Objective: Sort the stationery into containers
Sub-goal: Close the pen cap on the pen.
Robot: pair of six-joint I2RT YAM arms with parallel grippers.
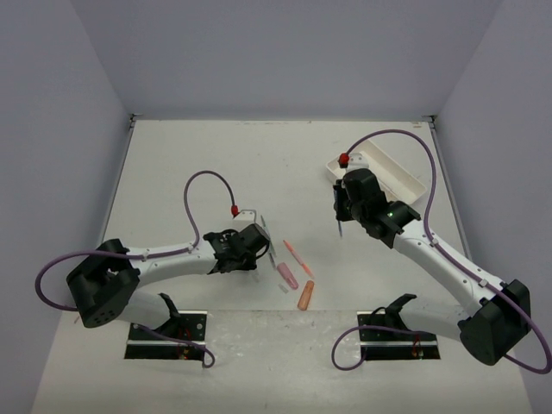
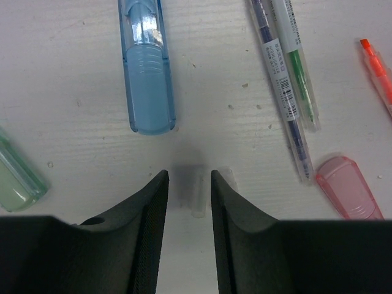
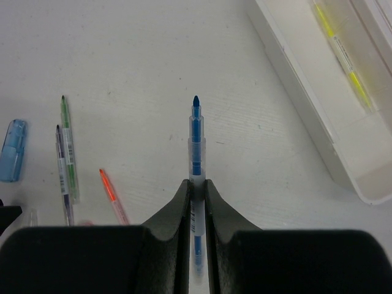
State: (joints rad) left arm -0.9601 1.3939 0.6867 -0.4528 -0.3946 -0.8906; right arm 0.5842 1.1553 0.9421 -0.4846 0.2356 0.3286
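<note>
My right gripper (image 3: 196, 182) is shut on a blue pen (image 3: 196, 138) and holds it above the table, left of the white tray (image 3: 304, 110). A yellow pen (image 3: 343, 58) lies in the tray. In the top view this gripper (image 1: 342, 222) hangs just in front of the tray (image 1: 385, 169). My left gripper (image 2: 188, 177) is open, low over the table, its jaws on either side of a tiny clear bit (image 2: 197, 195). Beyond it lie a blue cap (image 2: 147, 73), a green cap (image 2: 15, 180), a dark pen (image 2: 283, 86), a green pen (image 2: 299, 67), an orange pen (image 2: 378, 70) and a pink cap (image 2: 348, 187).
In the top view an orange pen (image 1: 297, 257), a pink cap (image 1: 287, 275) and an orange cap (image 1: 305, 295) lie between the arms, right of my left gripper (image 1: 259, 246). Grey walls close the table's back and sides.
</note>
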